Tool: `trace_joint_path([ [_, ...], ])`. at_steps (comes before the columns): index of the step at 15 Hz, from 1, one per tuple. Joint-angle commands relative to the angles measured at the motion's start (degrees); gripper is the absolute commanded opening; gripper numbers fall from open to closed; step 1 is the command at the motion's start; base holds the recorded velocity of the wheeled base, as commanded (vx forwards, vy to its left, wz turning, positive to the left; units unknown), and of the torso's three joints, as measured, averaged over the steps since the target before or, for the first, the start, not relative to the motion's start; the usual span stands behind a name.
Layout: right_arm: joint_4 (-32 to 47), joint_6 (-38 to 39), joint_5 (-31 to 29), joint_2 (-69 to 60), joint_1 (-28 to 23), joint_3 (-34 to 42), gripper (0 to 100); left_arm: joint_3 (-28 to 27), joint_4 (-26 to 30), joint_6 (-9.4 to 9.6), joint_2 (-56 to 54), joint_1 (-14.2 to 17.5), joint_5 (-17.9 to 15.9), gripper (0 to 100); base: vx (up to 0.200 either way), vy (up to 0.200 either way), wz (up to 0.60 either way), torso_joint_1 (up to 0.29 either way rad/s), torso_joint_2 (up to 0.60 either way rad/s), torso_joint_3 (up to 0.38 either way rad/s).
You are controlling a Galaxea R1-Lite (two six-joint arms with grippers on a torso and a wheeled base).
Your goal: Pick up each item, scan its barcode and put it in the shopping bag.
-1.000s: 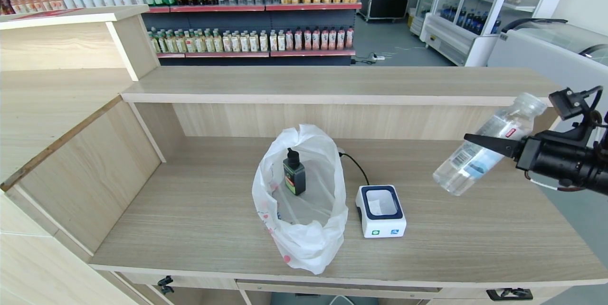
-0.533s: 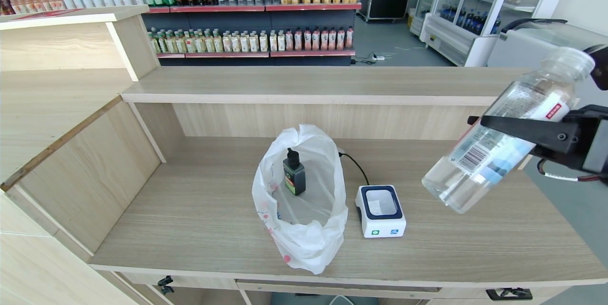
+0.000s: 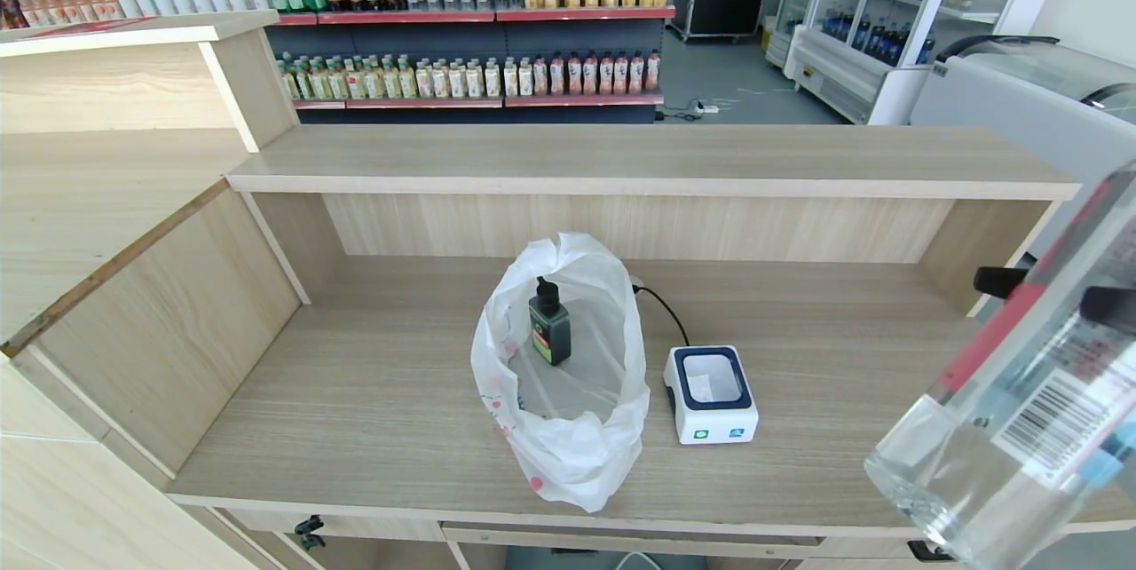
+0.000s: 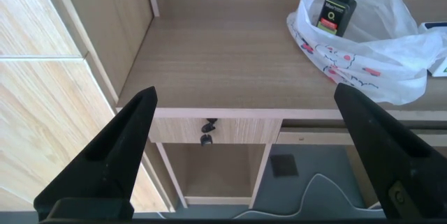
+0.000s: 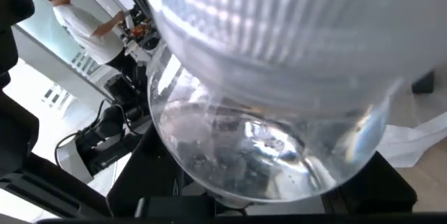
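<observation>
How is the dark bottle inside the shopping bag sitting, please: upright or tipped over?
Upright: the dark bottle stands on its base inside the open shopping bag, cap at the top.

Scanner (image 3: 711, 393) right of bag (image 3: 568, 463), maybe touching

Clear bottle (image 5: 279, 112) close up — ribbed wall, rounded end facing the lens, water and small bubbles inside. Past the bottle, a crumpled white bag (image 5: 419, 139) lies on a pale wood tabletop (image 5: 431, 195) — slivers of each visible, rest hidden behind the bottle.
</observation>
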Motion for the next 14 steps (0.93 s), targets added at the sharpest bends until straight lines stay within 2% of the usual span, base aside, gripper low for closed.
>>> trace_joint_path([
  [1, 0.05, -0.02, 0.04, -1.44, 0.41, -0.78, 0, 0.0, 0.0, -0.02, 0.09, 0.0, 0.01, 100, 0.0, 0.0, 0.0, 0.0, 0.0, 0.0],
  [8, -0.48, 0.68, 0.22, -1.97, 6.65, -1.4, 0, 0.0, 0.0, -0.02, 0.09, 0.0, 0.01, 100, 0.0, 0.0, 0.0, 0.0, 0.0, 0.0],
  [14, -0.04, 0.77, 0.13, -2.23, 11.57, -6.15, 0, 0.0, 0.0, 0.07, 0.09, 0.0, 0.01, 100, 0.0, 0.0, 0.0, 0.0, 0.0, 0.0],
])
